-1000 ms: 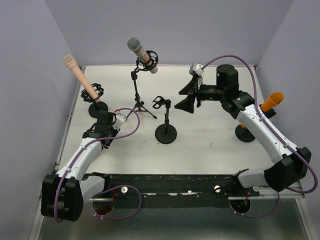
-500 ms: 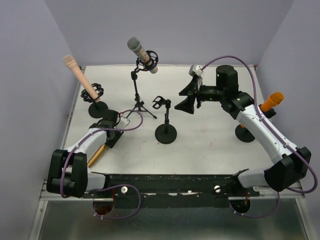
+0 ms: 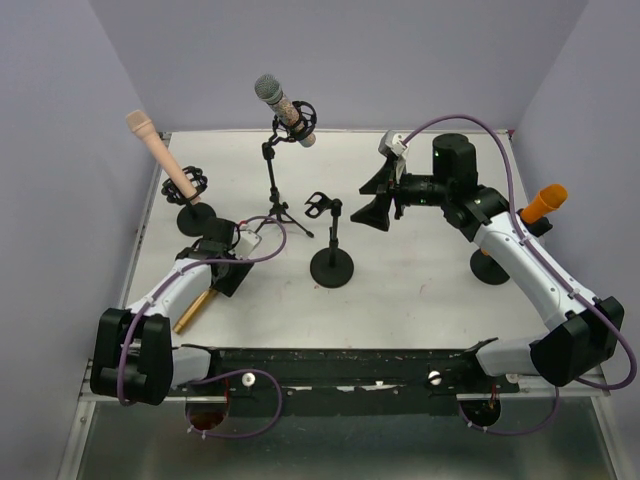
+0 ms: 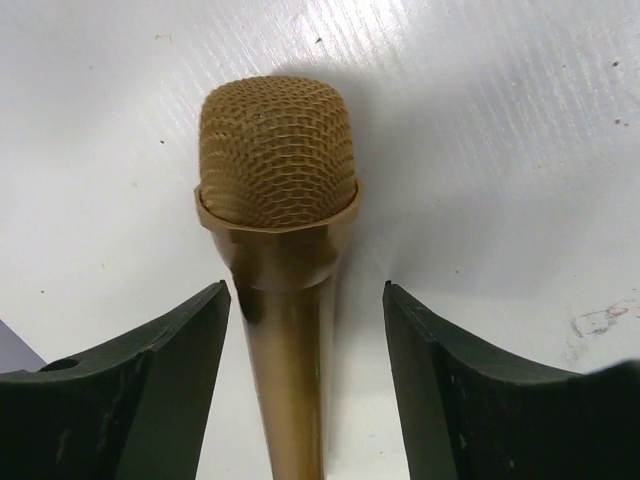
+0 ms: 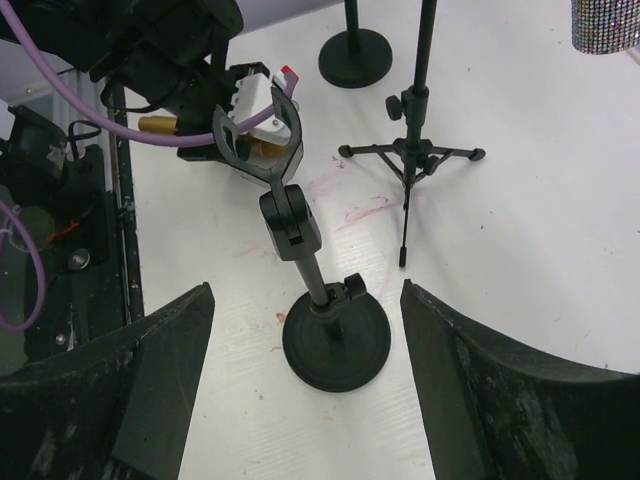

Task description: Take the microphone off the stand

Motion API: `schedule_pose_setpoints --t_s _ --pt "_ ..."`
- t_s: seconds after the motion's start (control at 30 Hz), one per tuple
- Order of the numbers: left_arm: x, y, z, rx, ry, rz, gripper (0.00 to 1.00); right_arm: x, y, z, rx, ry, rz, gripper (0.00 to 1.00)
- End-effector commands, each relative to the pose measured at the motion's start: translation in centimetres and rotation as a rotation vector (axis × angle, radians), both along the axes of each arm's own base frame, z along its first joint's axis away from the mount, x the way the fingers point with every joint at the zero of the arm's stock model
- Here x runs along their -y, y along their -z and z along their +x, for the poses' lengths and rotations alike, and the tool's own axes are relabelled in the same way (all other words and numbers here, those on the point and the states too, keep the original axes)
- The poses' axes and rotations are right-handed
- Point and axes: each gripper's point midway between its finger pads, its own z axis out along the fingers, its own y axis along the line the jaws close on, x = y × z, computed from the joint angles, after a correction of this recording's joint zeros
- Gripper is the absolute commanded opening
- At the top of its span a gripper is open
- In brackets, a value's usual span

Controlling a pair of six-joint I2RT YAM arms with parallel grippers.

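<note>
Your left pincer [image 4: 302, 292] stands parted, gripping nothing — the gold microphone [image 4: 278, 160] lies flat on the table [image 4: 500, 120] between its jaws, long axis along them, mesh head just ahead.

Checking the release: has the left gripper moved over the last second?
Yes. The left gripper shifted slightly right, toward the empty stand, jaws open around the gold mic.

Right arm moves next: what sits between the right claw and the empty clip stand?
Nothing: only bare table separates the right claw from the empty stand, as the top view and the right wrist view both show.
</note>
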Motion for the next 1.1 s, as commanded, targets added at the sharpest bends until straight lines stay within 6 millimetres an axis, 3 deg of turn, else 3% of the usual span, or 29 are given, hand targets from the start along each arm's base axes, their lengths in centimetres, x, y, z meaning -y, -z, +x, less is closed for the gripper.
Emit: schedule_pose_setpoints --t_s 0.0,0.37,0.53,0.73,0.97,1.07 --pt "1.0 -0.7 -0.3 0.023 0.035 -0.042 0.71 0.4 0.0 -0.3 -0.001 0.010 -0.015 0.84" --pt "1.0 -1.3 0.3 0.040 0.030 -0.035 0.71 0.3 -0.1 -0.2 -0.001 0.000 -0.013 0.83" --pt "1.0 -2.7 0.5 0.055 0.027 -0.035 0.71 0.3 -0.3 -0.4 0.005 -0.010 -0.024 0.83" --pt "2.1 -7.8 0.1 0.160 0.099 -0.097 0.71 0.7 -0.2 -0.9 0.001 -0.048 -0.078 0.84" --pt "9.5 -16.2 -2.0 0.366 0.355 -0.466 0.73 -0.4 -0.3 0.0 -0.032 -0.028 -0.075 0.83" --pt "11.4 -19.0 -2.3 0.406 0.373 -0.572 0.75 -1.8 -0.2 0.2 -0.044 -0.026 -0.074 0.82"
